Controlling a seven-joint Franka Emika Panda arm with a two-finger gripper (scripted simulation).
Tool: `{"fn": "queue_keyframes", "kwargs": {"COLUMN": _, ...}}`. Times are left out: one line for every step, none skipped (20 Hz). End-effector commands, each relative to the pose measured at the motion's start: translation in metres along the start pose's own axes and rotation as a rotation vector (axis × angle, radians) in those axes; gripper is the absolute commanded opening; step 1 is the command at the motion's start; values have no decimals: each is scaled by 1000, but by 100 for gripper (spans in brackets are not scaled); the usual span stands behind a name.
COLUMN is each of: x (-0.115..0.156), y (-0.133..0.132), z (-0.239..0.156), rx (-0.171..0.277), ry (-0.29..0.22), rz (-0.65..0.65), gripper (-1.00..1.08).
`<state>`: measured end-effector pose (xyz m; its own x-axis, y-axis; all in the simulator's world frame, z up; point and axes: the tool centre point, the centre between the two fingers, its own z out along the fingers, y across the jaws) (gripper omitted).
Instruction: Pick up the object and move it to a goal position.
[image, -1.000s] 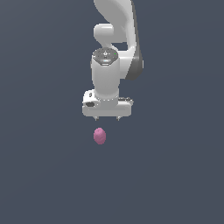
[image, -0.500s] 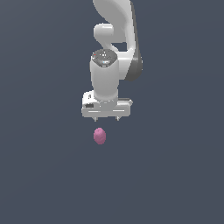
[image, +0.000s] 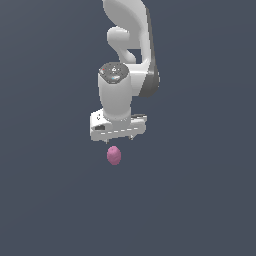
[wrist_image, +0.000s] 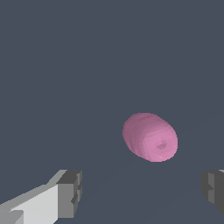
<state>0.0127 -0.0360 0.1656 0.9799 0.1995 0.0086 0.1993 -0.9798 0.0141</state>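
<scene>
The 1 Franka arm comes down from the top of the exterior view and ends in the white gripper, which hangs above a plain dark grey ground with nothing else on it. The gripper's fingers stand apart: the wrist view shows 2 dark fingertips far from one another with open ground between them, and nothing is held. Just below the gripper in the exterior view, and a touch toward that view's left of its middle, lies the object, a small pink-magenta egg, apart from the fingers and much smaller than the hand. In the wrist view the object sits past the line joining the 2 fingertips and closer to one of them than the other, so it is not yet centred in the gap. Its long axis looks tilted against the line between the fingers rather than square to it, though the rounded form makes that hard to fix. My judgement is that the coming move turns on this offset: the hand should shift until the egg lies midway between the fingers, then lower around it. No goal marker shows in either view.
</scene>
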Motion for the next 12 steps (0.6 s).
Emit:
{"fn": "queue_keyframes", "kwargs": {"x": 3, "y": 5, "z": 4, "rx": 2, "ry": -2, "rz": -56, "gripper": 100}}
{"fn": "queue_keyframes", "kwargs": {"x": 4, "y": 7, "z": 5, "rx": 3, "ry": -3, "rz": -79, "gripper": 100}}
{"fn": "queue_keyframes", "kwargs": {"x": 5, "y": 10, "z": 7, "rx": 4, "ry": -3, "rz": -103, "gripper": 100}}
{"fn": "queue_keyframes", "kwargs": {"x": 6, "y": 12, "z": 8, "rx": 5, "ry": -4, "rz": -125, "gripper": 100}}
{"fn": "queue_keyframes", "kwargs": {"x": 7, "y": 14, "z": 10, "rx": 6, "ry": -4, "rz": -147, "gripper": 100}}
{"fn": "queue_keyframes", "kwargs": {"x": 8, "y": 16, "z": 11, "rx": 6, "ry": -5, "rz": -167, "gripper": 100}}
{"fn": "queue_keyframes", "kwargs": {"x": 8, "y": 17, "z": 12, "rx": 7, "ry": -5, "rz": -185, "gripper": 100}}
{"fn": "queue_keyframes", "kwargs": {"x": 9, "y": 19, "z": 14, "rx": 8, "ry": -5, "rz": -203, "gripper": 100}}
{"fn": "queue_keyframes", "kwargs": {"x": 10, "y": 21, "z": 15, "rx": 9, "ry": -6, "rz": -219, "gripper": 100}}
{"fn": "queue_keyframes", "kwargs": {"x": 11, "y": 22, "z": 16, "rx": 10, "ry": -6, "rz": -234, "gripper": 100}}
{"fn": "queue_keyframes", "kwargs": {"x": 11, "y": 24, "z": 17, "rx": 11, "ry": -6, "rz": -248, "gripper": 100}}
{"fn": "queue_keyframes", "kwargs": {"x": 12, "y": 25, "z": 18, "rx": 12, "ry": -6, "rz": -261, "gripper": 100}}
